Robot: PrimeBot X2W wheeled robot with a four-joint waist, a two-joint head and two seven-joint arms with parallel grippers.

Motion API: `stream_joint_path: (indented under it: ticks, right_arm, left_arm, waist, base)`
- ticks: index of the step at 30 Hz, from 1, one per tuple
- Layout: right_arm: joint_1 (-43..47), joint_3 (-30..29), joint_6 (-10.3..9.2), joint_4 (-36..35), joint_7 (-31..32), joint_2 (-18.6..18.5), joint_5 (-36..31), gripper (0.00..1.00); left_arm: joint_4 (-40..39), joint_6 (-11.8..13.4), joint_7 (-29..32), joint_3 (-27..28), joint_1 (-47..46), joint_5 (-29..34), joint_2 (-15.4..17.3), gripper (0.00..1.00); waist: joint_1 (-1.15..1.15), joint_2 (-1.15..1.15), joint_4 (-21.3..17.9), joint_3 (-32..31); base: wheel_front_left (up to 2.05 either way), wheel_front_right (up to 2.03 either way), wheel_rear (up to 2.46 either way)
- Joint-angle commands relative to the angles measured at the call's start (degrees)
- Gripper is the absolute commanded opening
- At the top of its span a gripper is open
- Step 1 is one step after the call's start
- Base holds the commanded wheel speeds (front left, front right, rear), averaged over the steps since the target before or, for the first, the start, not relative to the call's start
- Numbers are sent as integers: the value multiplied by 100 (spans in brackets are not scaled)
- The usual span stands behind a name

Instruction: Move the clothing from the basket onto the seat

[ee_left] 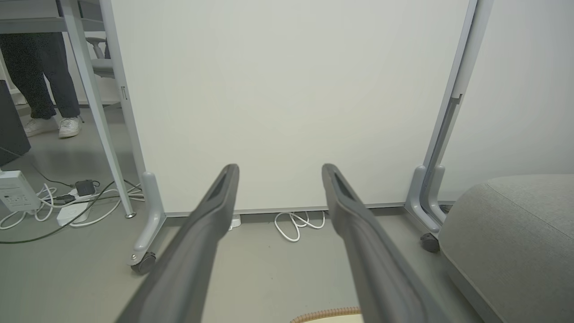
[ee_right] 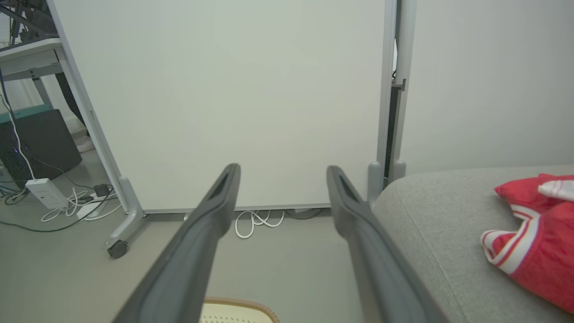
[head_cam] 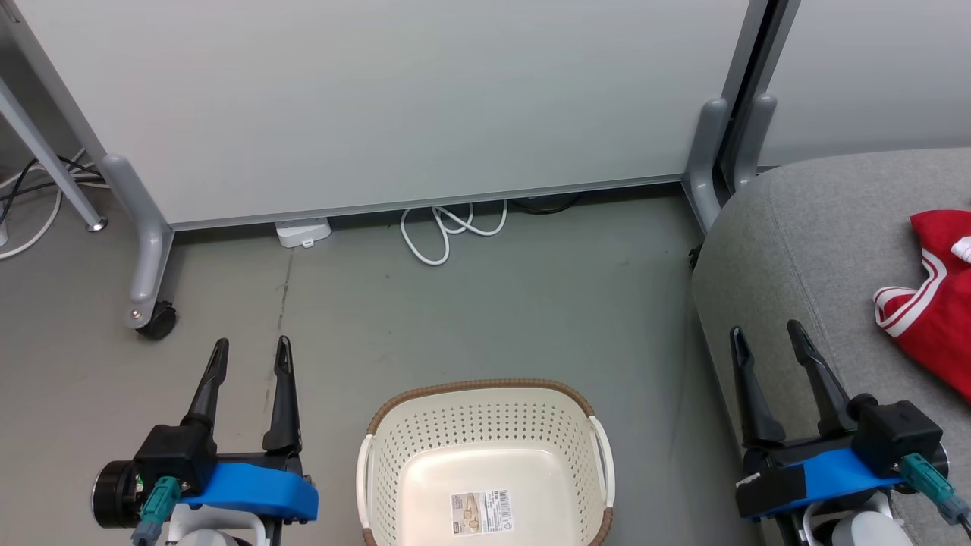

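We see the basket (head_cam: 478,385) at 6 o'clock bare and the clothing (head_cam: 937,296) on the seat (head_cam: 819,227) at 3 o'clock; left hand (head_cam: 252,341) and right hand (head_cam: 765,327) hang released and empty, so we'd verify, then park clear.

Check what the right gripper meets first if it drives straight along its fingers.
Probably the white partition panel: the open right gripper aims at its lower part. The seat lies close beside one finger; depth is unclear, so it might brush that.
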Motion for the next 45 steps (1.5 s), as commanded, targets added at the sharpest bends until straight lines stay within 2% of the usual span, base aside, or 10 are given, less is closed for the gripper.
stream_joint_path:
  ticks: [1, 6, 7, 12, 25, 45]
  right_arm:
    - [-4, -2, 1, 17, 0, 20, -20, 100]
    - [-17, 5, 1, 40, 0, 29, -14, 100]
    - [0, 7, 0, 45, 0, 12, 2, 0]
    - [101, 7, 0, 293, 18, 17, 68, 0]
    - [61, -120, 0, 299, 423, 20, 1611, 0]
    - [12, -260, 0, 304, 892, 24, 3432, 0]
  left_arm:
    - [16, -39, -14, 44, -62, 45, -15, 100]
    - [35, -43, -14, 66, -78, 88, -21, 100]
    - [37, 1, 1, 42, 2, 75, -15, 0]
    - [282, 2, 56, 41, 211, 13, -36, 0]
    - [212, -6, 452, 167, 136, -1560, -33, 0]
    - [119, -17, 909, 298, 51, -3418, -29, 0]
  waist:
    - [0, 0, 5, -4]
    - [0, 0, 19, -8]
    - [0, 0, 19, -8]
    - [0, 0, 17, -9]
    - [0, 0, -38, -37]
    - [0, 0, -118, -76]
  base:
    - [0, 0, 0]
    - [0, 0, 0]
    - [0, 0, 0]
    - [0, 0, 0]
    - [0, 0, 0]
    - [0, 0, 0]
